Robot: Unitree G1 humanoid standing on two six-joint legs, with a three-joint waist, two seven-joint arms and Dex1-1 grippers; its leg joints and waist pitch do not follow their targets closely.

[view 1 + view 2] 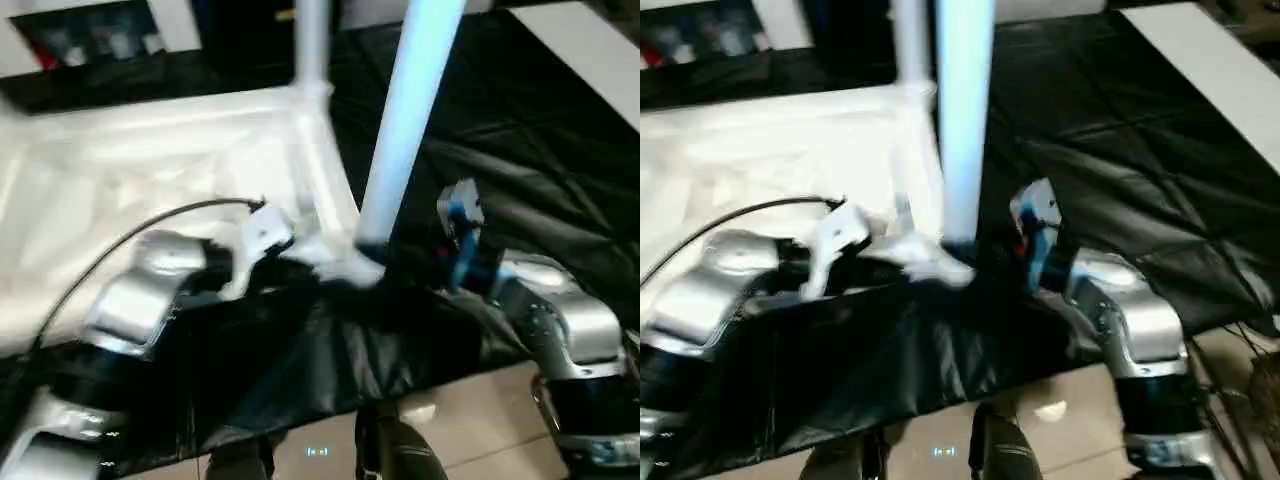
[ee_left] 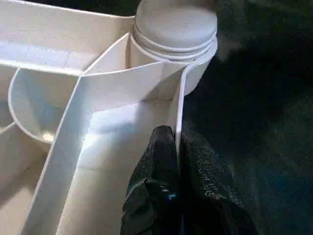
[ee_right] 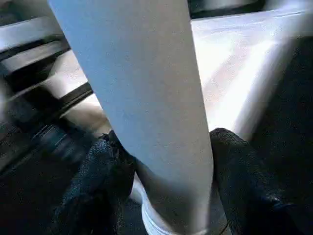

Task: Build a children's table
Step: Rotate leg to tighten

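We look down on the white plastic square table top (image 1: pixel 150 170), lying upside down on a black sheet (image 1: pixel 520 180) with its ribbed underside facing up. Everything below is placed relative to the top's nearest corner socket (image 1: pixel 345 262), the round one closest to us.

A long white tapered tube leg (image 1: pixel 405 120) stands in that socket, rising up and leaning slightly away from the top. A second white tube leg (image 1: pixel 312 45) stands in the corner socket further back along the same edge.

Our right gripper (image 3: pixel 166 161) is at the base of the near leg, just above the socket, with one black finger (image 3: pixel 100 171) on each side of the tube, touching it; the jaws stand about as wide as the leg.

Our left gripper (image 2: pixel 178 147) is just beside the socket, on the top's side. Its two black fingers (image 2: pixel 159 161) are pressed together on the thin white rim wall (image 2: pixel 180 110) of the top, pinching it
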